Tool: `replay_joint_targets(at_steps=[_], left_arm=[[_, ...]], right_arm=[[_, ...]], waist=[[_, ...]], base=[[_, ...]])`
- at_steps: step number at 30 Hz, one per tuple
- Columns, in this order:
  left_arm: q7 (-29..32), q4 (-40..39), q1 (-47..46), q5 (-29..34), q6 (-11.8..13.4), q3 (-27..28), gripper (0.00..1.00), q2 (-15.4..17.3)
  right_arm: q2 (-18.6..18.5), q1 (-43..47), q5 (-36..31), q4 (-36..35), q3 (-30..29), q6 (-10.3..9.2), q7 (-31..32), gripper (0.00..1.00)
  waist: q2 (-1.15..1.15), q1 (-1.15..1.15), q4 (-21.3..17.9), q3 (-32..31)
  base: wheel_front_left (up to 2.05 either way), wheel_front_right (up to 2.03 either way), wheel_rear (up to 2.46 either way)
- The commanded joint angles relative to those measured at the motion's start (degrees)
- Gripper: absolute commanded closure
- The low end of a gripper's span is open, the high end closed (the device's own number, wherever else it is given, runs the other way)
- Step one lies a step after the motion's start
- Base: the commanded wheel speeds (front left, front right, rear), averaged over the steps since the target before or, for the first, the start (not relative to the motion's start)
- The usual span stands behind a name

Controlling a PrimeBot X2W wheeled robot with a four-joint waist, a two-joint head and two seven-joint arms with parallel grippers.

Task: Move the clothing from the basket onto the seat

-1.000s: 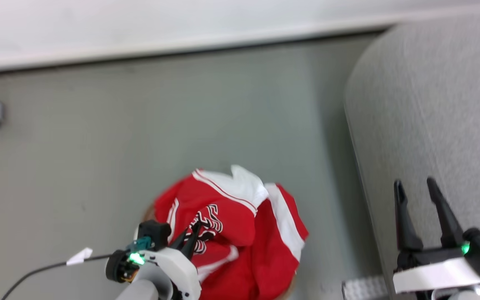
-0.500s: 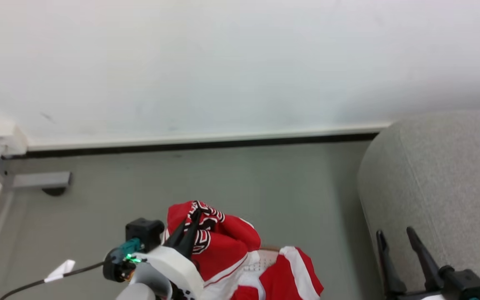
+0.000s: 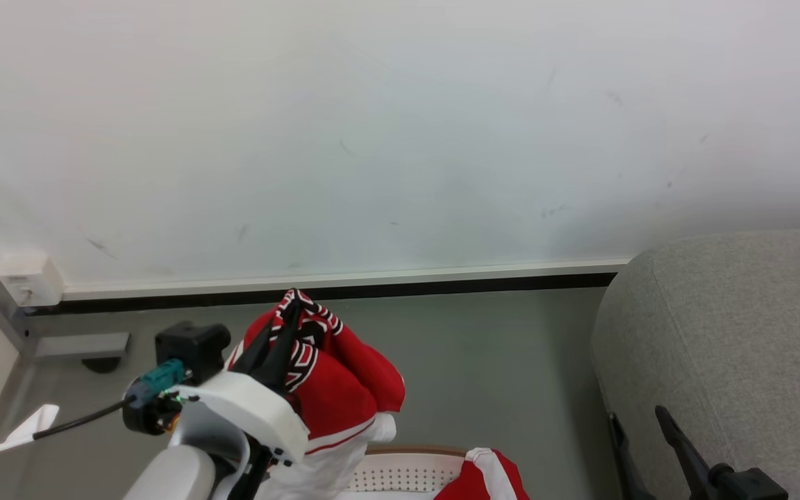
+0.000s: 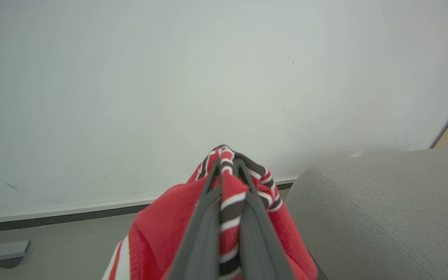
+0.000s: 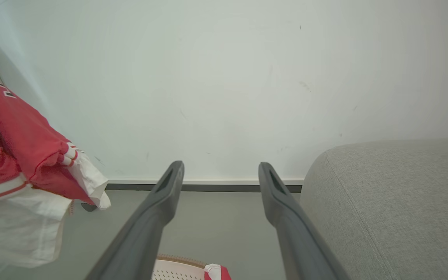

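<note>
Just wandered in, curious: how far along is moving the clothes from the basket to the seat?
Nothing done yet: the seat shows no clothing. In hand: the left gripper holds one red garment above the basket. Left: another red piece lies in the basket.

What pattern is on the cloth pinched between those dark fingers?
Black and white stripes on red trim, clearest in left wrist view.

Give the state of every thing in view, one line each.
left gripper, shut on held garment
right gripper, open, empty
held garment, lifted, hanging from left gripper
other garment, in basket
basket, upright on floor
seat, no clothing on visible part
</note>
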Motion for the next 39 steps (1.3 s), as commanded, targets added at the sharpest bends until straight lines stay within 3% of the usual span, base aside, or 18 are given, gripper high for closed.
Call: replay_joint_targets(at_steps=[1,10,14,18,30,39], left_arm=[[0.55,-1.39,-0.62,0.00,0.49,0.21,1.00,0.63],[2.93,-6.79,-0.69,0.33,2.03,0.26,1.00,1.64],[3.37,-7.84,-0.29,0.32,2.13,-0.31,1.00,1.38],[3.73,-8.60,-0.14,0.43,2.23,-0.90,1.00,1.21],[3.97,-9.42,-0.47,0.37,2.00,-2.00,1.00,1.16],[4.17,-8.96,-1.23,0.20,1.75,-3.22,1.00,0.66]], right_arm=[[-0.16,0.86,0.32,0.16,0.03,-0.12,-0.10,0.00],[-0.15,0.08,0.34,-1.36,1.74,-0.12,-0.11,0.00],[-0.13,-0.73,-0.16,-2.65,5.34,-0.12,-0.11,0.00],[-0.70,-2.70,-0.88,-2.77,11.08,-0.12,-0.10,0.00],[-8.74,-18.70,4.87,-0.71,34.47,-0.13,2.56,0.00],[-7.10,-30.15,11.14,6.17,46.91,-0.13,4.21,0.00]], waist=[[0.00,0.01,-0.14,-0.31],[0.00,0.01,-0.29,0.24],[0.00,0.01,-0.09,0.47],[0.00,0.01,0.02,0.59],[0.00,0.01,0.00,1.30],[0.00,0.01,0.27,1.15]], base=[[0.00,0.00,0.00],[0.00,0.00,0.00],[0.00,0.00,0.00],[0.00,0.00,0.00],[0.00,0.00,0.00],[0.00,0.00,0.00]])
